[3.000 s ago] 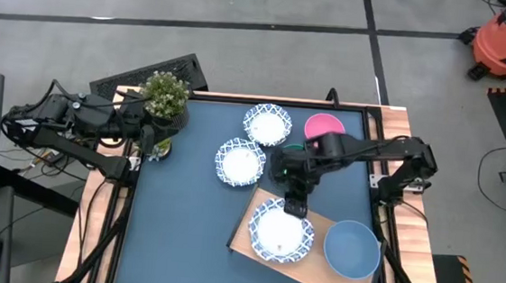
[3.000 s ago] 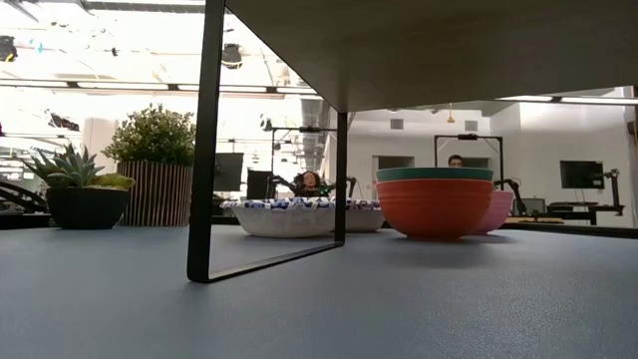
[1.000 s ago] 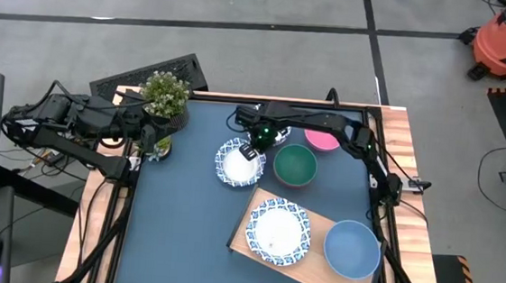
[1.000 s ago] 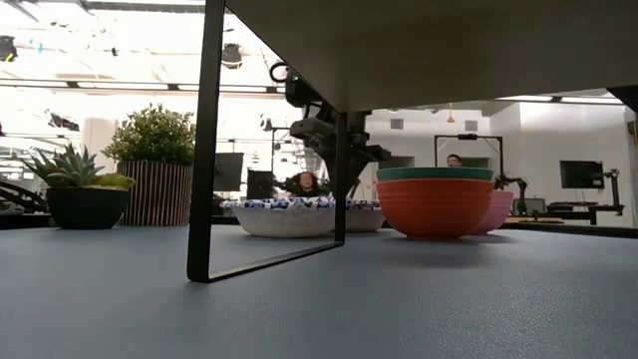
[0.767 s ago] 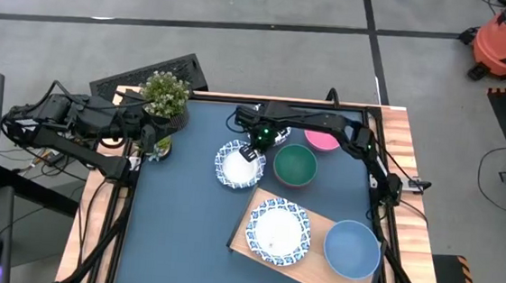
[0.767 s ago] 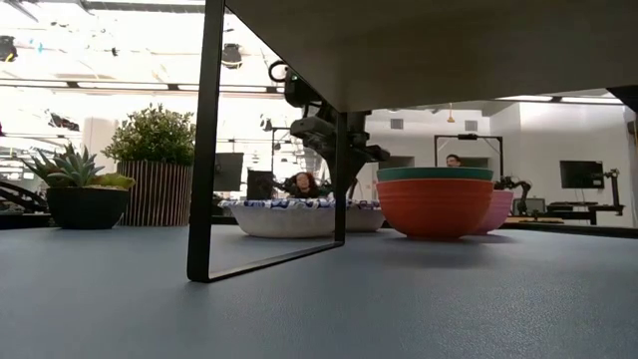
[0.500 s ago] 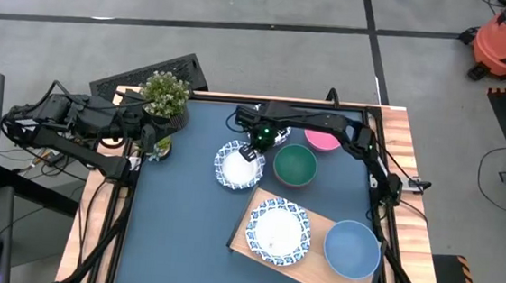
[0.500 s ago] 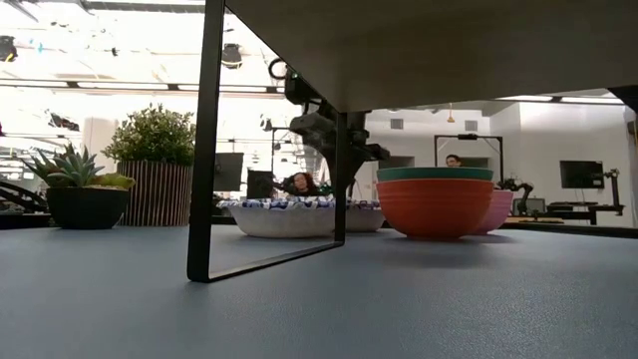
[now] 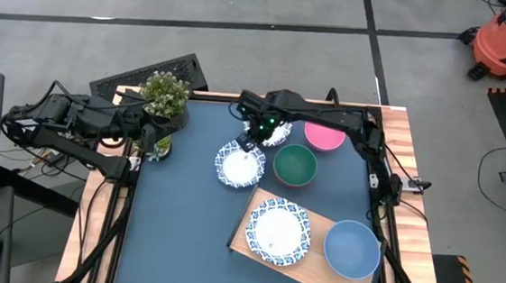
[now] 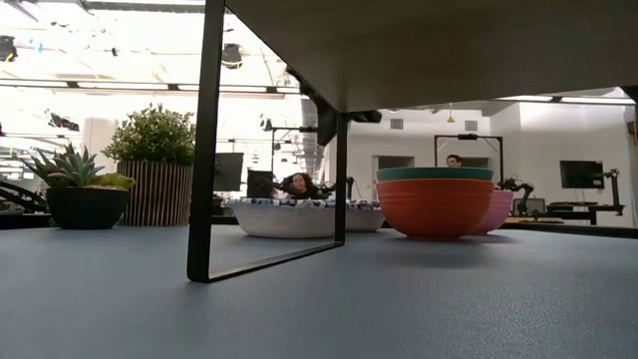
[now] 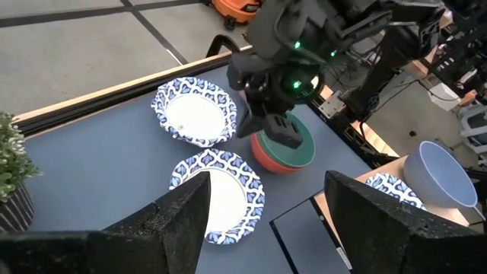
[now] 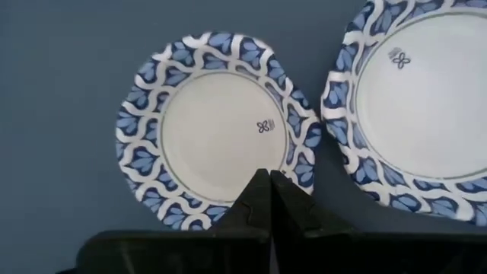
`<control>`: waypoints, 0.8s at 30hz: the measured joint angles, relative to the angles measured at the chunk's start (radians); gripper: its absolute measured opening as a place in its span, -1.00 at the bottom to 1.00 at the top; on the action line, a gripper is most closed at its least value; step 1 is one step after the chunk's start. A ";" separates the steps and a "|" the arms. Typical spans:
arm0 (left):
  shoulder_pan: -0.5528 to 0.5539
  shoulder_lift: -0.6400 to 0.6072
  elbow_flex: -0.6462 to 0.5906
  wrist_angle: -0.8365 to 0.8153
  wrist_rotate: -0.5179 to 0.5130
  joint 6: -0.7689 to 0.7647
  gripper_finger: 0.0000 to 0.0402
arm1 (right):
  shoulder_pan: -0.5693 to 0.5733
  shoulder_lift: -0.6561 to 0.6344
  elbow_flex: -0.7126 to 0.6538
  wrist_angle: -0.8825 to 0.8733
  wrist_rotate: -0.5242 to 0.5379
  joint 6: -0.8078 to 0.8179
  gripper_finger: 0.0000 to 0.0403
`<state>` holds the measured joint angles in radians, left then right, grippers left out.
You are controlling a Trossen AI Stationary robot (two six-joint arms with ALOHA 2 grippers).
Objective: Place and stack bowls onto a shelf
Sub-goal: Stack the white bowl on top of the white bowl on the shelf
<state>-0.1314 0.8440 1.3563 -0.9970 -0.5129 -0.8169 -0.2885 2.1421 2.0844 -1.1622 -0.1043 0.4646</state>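
Two white bowls with blue patterned rims rest on the dark blue tabletop, one nearer (image 9: pixel 239 164) and one farther (image 12: pixel 426 106). My right gripper (image 12: pixel 268 190) hangs shut above the gap between them, with nothing between its fingers; it also shows from the side (image 11: pixel 280 133). A teal bowl sits inside a red bowl (image 10: pixel 434 205), with a pink bowl (image 9: pixel 325 134) behind. On the wooden shelf (image 9: pixel 247 240) sit a third patterned bowl (image 9: pixel 276 232) and a blue bowl (image 9: pixel 351 250). My left gripper (image 11: pixel 266 221) waits open at the table's left edge.
A potted green plant (image 9: pixel 165 97) stands at the far left corner beside my left arm. In the low view a shelf leg (image 10: pixel 204 150) stands in front and a succulent pot (image 10: pixel 85 194) sits at the left. People show in the room beyond.
My right gripper has moved across and down from over the shelf to above the nearer patterned bowl's far rim, its fingers shut on nothing. Both patterned bowls on the tabletop lie where they were.
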 joint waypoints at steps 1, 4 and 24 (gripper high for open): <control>0.000 0.000 0.000 0.000 0.000 0.000 0.21 | 0.000 -0.001 0.001 -0.007 0.000 -0.001 -0.87; 0.000 0.000 0.000 0.000 0.000 0.000 0.21 | 0.004 0.004 -0.004 -0.061 -0.001 -0.013 -0.65; 0.000 0.000 0.000 0.000 -0.023 -0.034 0.21 | 0.005 0.006 -0.335 0.175 -0.015 0.085 0.12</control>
<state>-0.1314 0.8440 1.3563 -0.9966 -0.5354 -0.8513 -0.2832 2.1483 1.7497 -0.9873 -0.1195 0.5500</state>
